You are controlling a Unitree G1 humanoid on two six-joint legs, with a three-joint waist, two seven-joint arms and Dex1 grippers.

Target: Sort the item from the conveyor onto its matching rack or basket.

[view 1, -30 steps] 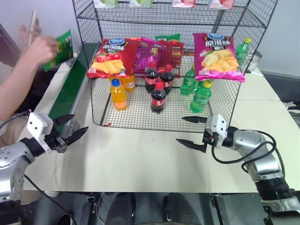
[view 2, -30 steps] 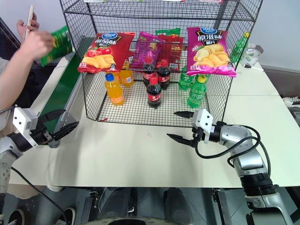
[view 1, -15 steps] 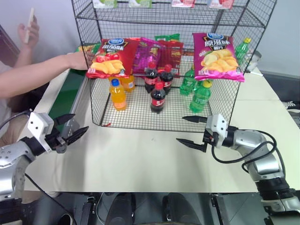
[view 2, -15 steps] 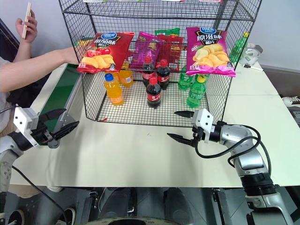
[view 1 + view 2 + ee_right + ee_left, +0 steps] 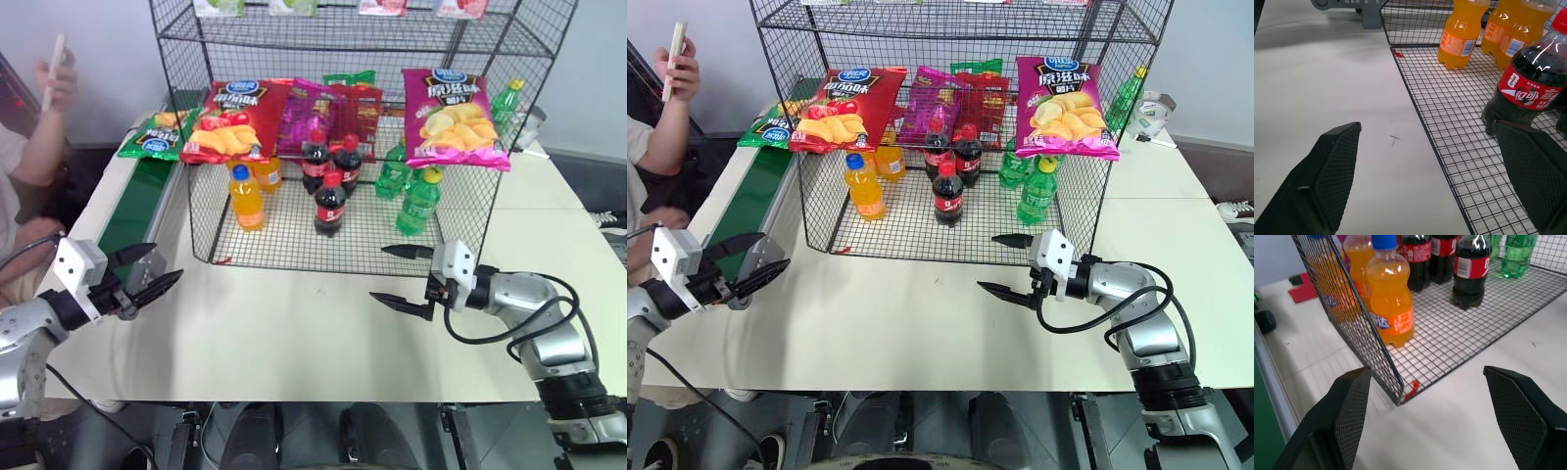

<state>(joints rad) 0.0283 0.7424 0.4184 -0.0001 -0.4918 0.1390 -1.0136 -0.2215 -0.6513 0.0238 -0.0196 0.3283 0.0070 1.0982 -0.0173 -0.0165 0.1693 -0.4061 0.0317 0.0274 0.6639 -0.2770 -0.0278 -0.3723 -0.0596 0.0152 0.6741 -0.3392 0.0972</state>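
The item, a green chip bag [image 5: 155,135], lies flat on the far end of the conveyor [image 5: 135,204], a dark-green belt running along the table's left side. The rack [image 5: 294,245], a tall black wire-mesh unit, stands mid-table to the right of the belt. My left gripper [image 5: 165,262] hovers open by the belt's near end, well short of the bag; its black fingers [image 5: 1349,416] hold nothing. My right gripper [image 5: 378,271] hangs open and empty over the white table just before the rack's front edge.
Red [image 5: 230,119] and magenta [image 5: 453,116] chip bags rest on the rack's middle tier. Orange [image 5: 247,196], cola [image 5: 330,204] and green [image 5: 419,201] bottles stand on the bottom tier. A person's hand [image 5: 54,78] holding a phone is at the far left.
The person's arm reached to the belt's far end, left the green bag lying there, and pulled back to the left. Both grippers stayed where they were.
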